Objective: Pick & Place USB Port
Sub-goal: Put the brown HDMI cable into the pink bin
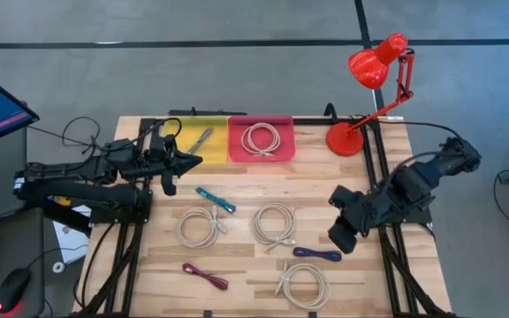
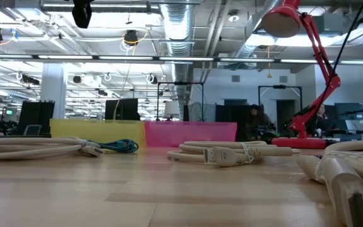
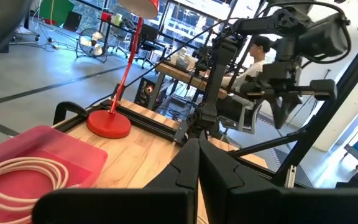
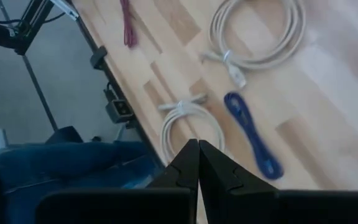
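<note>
The counter (image 1: 237,256) was a pale wood-plank top on a dark frame, standing on grey floor; beyond it the low view showed an open workshop with exposed ducts, ceiling lights and monitors, and the left wrist view showed a person seated at a desk behind the red lamp (image 1: 374,88). The lamp stood at the counter's far right corner. Just left of its base lay the pink bin (image 1: 261,140), holding one coiled white cable (image 1: 260,139), and touching that bin on its far side from the lamp was the yellow bin (image 1: 200,139), with a grey item in it. Nearer than the bins, loose cables lay apart on the wood: a teal cable (image 1: 215,199), three coiled white ones (image 1: 201,225), a blue cable (image 1: 316,254) and a magenta cable (image 1: 205,276), the last farthest from the lamp. The left end effector (image 1: 188,161) hovered clenched and empty at the yellow bin's near edge. The right end effector (image 1: 341,238), likewise clenched on nothing, hung above the lamp's side of the counter, just beside the blue cable.
</note>
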Robot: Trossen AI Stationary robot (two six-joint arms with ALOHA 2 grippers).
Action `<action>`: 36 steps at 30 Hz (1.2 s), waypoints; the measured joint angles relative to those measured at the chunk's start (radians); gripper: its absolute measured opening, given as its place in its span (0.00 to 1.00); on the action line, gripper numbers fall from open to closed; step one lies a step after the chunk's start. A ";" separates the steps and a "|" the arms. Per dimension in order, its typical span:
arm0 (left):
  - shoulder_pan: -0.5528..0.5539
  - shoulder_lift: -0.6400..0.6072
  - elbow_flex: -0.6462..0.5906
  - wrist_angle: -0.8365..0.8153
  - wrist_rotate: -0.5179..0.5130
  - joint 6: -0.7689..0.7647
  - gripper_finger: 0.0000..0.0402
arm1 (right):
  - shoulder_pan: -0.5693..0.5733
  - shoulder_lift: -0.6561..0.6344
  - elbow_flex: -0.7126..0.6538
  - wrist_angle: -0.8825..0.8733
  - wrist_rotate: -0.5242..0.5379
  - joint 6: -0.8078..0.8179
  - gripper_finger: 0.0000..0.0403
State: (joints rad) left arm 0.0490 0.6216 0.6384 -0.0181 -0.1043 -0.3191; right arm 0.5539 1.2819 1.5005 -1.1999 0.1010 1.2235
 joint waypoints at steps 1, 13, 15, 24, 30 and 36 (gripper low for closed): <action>0.000 0.000 0.000 0.000 0.000 0.000 0.02 | 0.014 0.000 0.000 0.000 0.000 0.026 0.00; 0.000 0.000 0.000 0.000 0.000 0.000 0.02 | 0.092 0.161 0.000 -0.013 -0.081 0.140 0.00; 0.000 0.000 0.000 0.000 0.000 0.000 0.02 | 0.098 0.192 0.000 -0.020 -0.081 0.140 0.00; 0.000 0.000 0.000 -0.001 0.000 0.000 0.02 | 0.108 0.291 0.000 -0.074 -0.069 0.173 0.07; 0.000 0.000 0.000 -0.003 0.000 0.000 0.02 | 0.106 0.348 0.000 -0.108 -0.067 0.173 0.20; 0.000 0.000 0.000 -0.003 0.000 0.000 0.02 | 0.109 0.388 0.000 -0.062 -0.079 0.156 0.33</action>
State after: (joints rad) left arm 0.0490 0.6216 0.6384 -0.0216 -0.1040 -0.3191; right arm 0.6632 1.6695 1.5005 -1.2622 0.0219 1.3797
